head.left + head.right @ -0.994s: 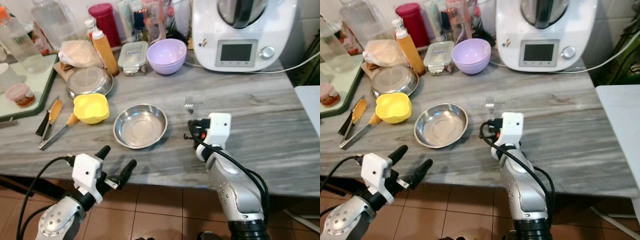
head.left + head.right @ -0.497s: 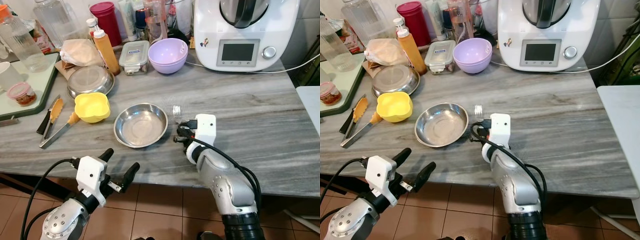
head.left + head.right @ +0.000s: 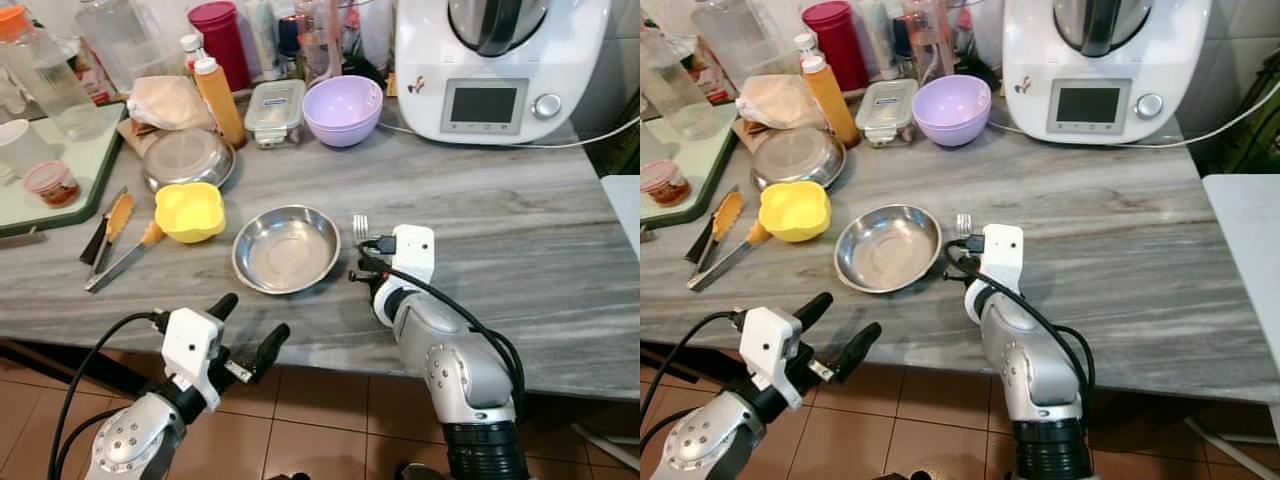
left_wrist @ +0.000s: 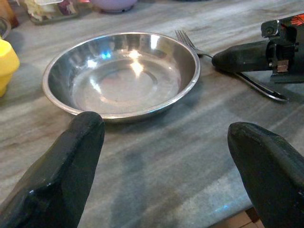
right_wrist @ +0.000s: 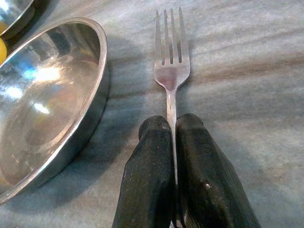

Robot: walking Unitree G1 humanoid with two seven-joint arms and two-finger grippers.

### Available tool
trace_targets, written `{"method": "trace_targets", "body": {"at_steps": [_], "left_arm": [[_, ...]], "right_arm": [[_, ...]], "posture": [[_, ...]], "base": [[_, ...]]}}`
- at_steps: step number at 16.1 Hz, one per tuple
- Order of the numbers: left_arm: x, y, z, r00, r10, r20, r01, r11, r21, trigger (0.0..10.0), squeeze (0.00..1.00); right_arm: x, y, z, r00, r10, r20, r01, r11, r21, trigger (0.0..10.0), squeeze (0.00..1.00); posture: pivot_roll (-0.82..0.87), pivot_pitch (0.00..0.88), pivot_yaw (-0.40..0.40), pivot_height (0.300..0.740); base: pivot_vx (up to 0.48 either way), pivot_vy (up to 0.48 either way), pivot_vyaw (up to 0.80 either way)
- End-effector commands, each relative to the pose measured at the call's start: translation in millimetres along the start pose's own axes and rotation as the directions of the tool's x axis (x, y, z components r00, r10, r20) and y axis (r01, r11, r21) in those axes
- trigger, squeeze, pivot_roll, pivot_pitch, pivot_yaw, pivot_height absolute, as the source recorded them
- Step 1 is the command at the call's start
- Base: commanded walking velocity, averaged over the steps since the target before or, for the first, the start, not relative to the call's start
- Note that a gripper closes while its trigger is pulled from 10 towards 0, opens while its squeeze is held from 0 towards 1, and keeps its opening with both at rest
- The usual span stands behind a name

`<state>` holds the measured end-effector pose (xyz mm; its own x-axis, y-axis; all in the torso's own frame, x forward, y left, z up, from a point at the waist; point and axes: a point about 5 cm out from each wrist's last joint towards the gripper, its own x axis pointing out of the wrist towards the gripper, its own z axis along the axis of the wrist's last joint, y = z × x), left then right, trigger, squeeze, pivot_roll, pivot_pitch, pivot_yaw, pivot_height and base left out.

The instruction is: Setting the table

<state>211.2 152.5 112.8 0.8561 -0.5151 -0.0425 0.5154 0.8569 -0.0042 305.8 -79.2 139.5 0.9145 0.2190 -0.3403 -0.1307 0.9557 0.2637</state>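
A steel plate [image 3: 285, 248] lies near the front of the grey marble counter [image 3: 520, 220]. Just to its right lies a steel fork [image 3: 360, 226], tines pointing away from me, its handle pinched between the fingers [image 5: 147, 171] of my right gripper [image 3: 364, 262], which is shut on it. In the right wrist view the fork [image 5: 171, 71] rests low on the counter beside the plate's rim [image 5: 102, 90]. My left gripper [image 3: 248, 325] hangs open over the counter near its front edge, facing the plate [image 4: 121, 73].
Left of the plate are a yellow bowl [image 3: 188, 211], tongs [image 3: 120, 258] and an orange-handled tool [image 3: 112, 217]. Behind stand a steel lid [image 3: 185, 160], a lilac bowl [image 3: 343, 108], a food box [image 3: 275, 100], bottles and a white kitchen machine [image 3: 495, 60]. A green tray [image 3: 60, 190] is far left.
My right gripper has carried the fork leftward, from well right of the plate to right beside its rim. The left arm has barely moved.
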Motion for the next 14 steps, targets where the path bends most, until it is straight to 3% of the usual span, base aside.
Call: {"method": "trace_targets", "body": {"at_steps": [1,5,6,14], "left_arm": [[-2.0,1.2,0,1.0,-0.002,-0.019,0.003,1.0,0.015,10.0,0.0],[-1.5,0.3,-1,1.0,-0.006,-0.024,0.007,1.0,0.018,10.0,0.0],[-1.3,0.0,-1,1.0,-0.01,-0.027,0.01,1.0,0.019,10.0,0.0],[-0.1,-1.2,-1,0.999,-0.026,-0.026,0.027,0.999,0.027,10.0,0.0]], "right_arm": [[-1.0,-9.6,-14,0.994,-0.09,-0.058,0.091,0.995,0.03,10.0,0.02],[-2.8,-18.5,-10,0.986,-0.165,-0.013,0.165,0.985,0.058,10.0,0.0],[-3.1,-21.5,-7,0.983,-0.185,0.004,0.185,0.98,0.079,10.0,1.0],[-1.5,-23.7,-4,0.979,-0.204,0.027,0.203,0.978,0.043,10.0,1.0]], "posture": [[-0.12,0.164,0.15,0.74],[-0.12,0.158,0.157,0.74],[-0.12,0.157,0.159,0.74],[-0.13,0.154,0.154,0.74]], "base": [[0.0,0.0,0.0],[0.0,0.0,0.0],[0.0,0.0,0.0],[0.0,0.0,0.0]]}}
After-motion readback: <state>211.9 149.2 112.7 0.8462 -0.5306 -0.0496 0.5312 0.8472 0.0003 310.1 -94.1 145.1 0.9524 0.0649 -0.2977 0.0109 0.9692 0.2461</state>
